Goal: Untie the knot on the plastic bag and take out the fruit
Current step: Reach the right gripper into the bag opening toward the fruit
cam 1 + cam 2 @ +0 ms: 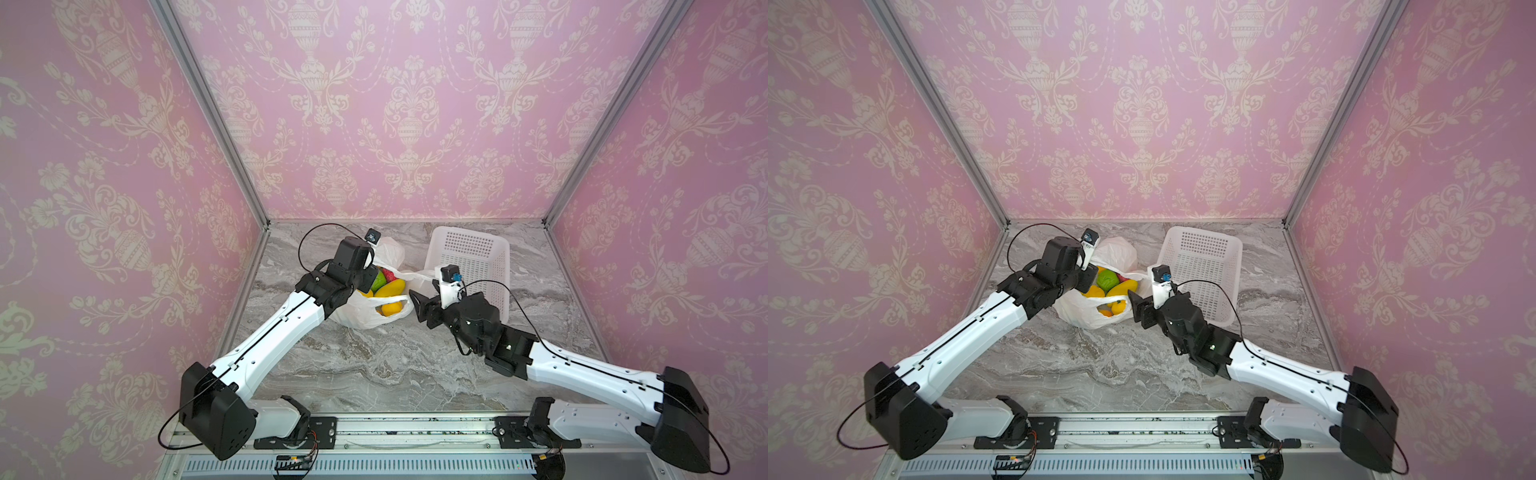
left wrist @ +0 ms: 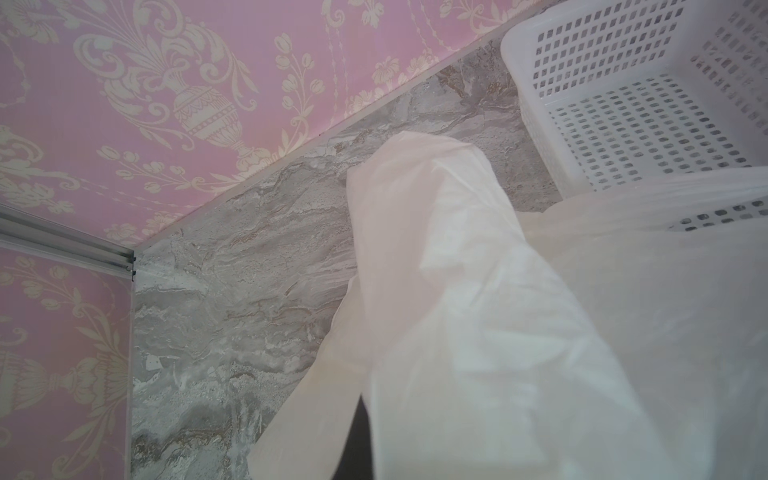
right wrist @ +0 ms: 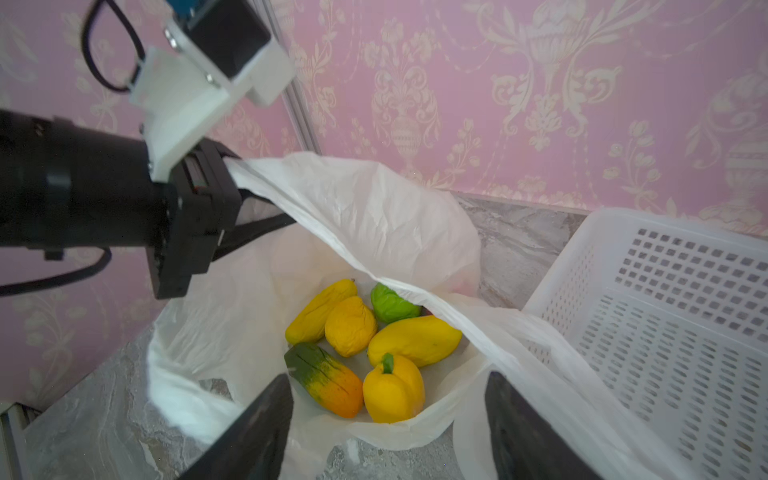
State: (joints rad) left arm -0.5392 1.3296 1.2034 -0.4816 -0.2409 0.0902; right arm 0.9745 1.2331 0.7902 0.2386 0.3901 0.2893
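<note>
Grey marbled table carries everything. White perforated basket stands at the far right, just beside the bag. Plastic bag sits mid-table between the two arms, mouth open and facing up, film crinkled, with one loose handle loop trailing toward the basket. The fruit lies in a heap at the bottom of the bag: several yellow pieces, one green piece, one green-to-orange piece and a yellow pepper nearest the right arm; a bit of red shows in a top view. Left gripper is at the bag's left rim, fingers pressed together on a fold of the film and holding that side lifted; the film drapes over them, so the tips are hidden. Right gripper hovers at the near-right edge of the bag, fingers spread wide. The bag's near rim lies between them and the fruit is just beyond the tips, untouched.
</note>
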